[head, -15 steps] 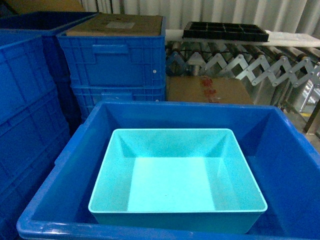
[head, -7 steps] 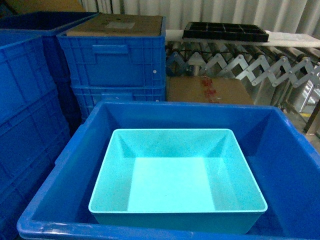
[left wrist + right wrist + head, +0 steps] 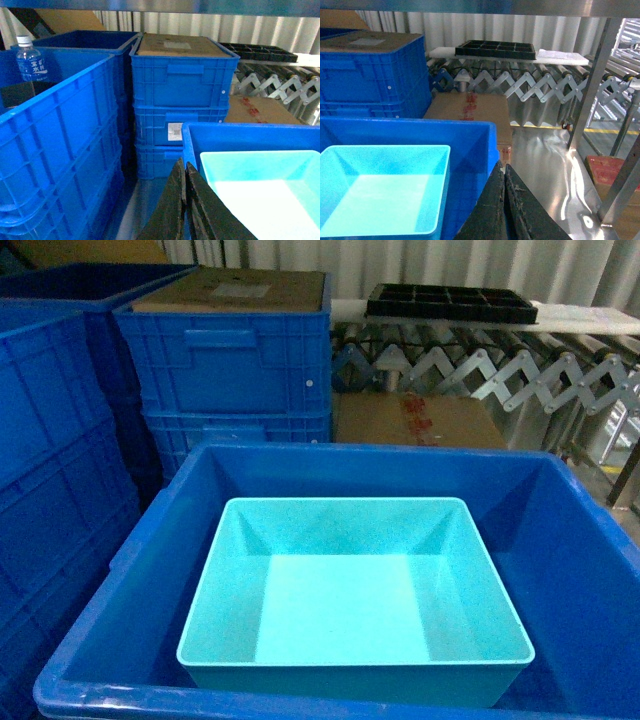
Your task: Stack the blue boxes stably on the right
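Observation:
A light turquoise box (image 3: 355, 600) rests nested inside the larger dark blue box (image 3: 560, 540), filling the near centre of the head view. Both are empty. The left wrist view shows my left gripper (image 3: 185, 167) shut with nothing in it, just outside the left wall of the dark blue box (image 3: 235, 135), with the turquoise box (image 3: 265, 185) to its right. In the right wrist view my right gripper (image 3: 502, 168) is shut and empty beside the right wall of the dark blue box (image 3: 465, 150); the turquoise box (image 3: 385, 185) lies left of it. Neither gripper appears in the head view.
Ribbed blue crates (image 3: 230, 370) stack behind and to the left (image 3: 50, 470), one topped by cardboard. A cardboard carton (image 3: 415, 420), an extendable roller conveyor (image 3: 500, 370) and a black tray (image 3: 450, 302) stand behind. A water bottle (image 3: 31, 60) sits in a left crate. Shiny floor (image 3: 545, 165) lies right.

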You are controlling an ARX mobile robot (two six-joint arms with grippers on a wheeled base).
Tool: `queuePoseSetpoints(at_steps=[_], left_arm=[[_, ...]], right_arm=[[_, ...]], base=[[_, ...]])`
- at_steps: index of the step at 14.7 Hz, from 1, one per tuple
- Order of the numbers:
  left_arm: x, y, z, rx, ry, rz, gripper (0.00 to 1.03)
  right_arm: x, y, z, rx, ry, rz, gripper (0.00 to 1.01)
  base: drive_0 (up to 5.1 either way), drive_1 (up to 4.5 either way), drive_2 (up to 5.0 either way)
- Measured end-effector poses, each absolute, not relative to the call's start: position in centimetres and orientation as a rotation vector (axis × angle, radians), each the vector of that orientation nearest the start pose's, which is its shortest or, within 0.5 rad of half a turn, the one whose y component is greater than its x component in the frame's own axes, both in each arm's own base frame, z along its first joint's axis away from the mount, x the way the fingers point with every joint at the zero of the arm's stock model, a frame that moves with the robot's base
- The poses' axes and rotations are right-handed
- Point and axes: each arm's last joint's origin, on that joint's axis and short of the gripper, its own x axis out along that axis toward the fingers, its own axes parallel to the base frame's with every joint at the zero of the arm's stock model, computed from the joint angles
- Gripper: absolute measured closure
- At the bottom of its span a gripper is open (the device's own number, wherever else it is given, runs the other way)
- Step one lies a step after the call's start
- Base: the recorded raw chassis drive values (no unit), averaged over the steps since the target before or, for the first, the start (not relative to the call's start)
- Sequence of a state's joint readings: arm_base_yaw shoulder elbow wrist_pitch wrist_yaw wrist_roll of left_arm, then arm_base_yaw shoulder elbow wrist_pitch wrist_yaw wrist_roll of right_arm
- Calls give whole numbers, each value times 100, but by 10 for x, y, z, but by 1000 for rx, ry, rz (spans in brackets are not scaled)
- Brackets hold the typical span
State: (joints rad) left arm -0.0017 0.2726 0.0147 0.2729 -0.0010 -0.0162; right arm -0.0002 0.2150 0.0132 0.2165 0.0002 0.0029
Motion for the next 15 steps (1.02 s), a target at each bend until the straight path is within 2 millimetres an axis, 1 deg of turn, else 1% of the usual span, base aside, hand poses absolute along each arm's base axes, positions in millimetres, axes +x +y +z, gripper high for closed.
queuePoseSetpoints(at_steps=[3,4,5,6,7,8,12,13,14,15], left_arm=[[110,0,171,-16,-17,-1,101],[109,0,171,-17,-14,-1,101],[108,0,171,-17,-15,-1,101],[103,0,168,-16,11,-1,101],[98,0,167,-17,10,0,101],[97,0,169,-16,-12,0,101],[97,0,168,-15,-3,-2,101],[97,0,168,-16,-3,-2,101],[97,0,168,-16,-3,-2,90],[97,0,168,-16,-3,-1,76]], right_arm=[[107,0,170,3,-8,0,99],[100,0,164,3,41,0,99],[97,0,170,3,-28,3,99],[97,0,167,3,3,0,99],[97,0,167,3,-4,0,99],[97,0,167,3,-5,0,99],[97,0,168,3,-6,0,99],[97,0,167,3,-5,0,93],[97,0,168,3,-6,0,80],[97,0,168,3,-6,0,66]], base=[[0,0,0],[0,0,0],[0,0,0],[0,0,0],[0,0,0],[0,0,0],[0,0,0],[0,0,0],[0,0,0],[0,0,0]])
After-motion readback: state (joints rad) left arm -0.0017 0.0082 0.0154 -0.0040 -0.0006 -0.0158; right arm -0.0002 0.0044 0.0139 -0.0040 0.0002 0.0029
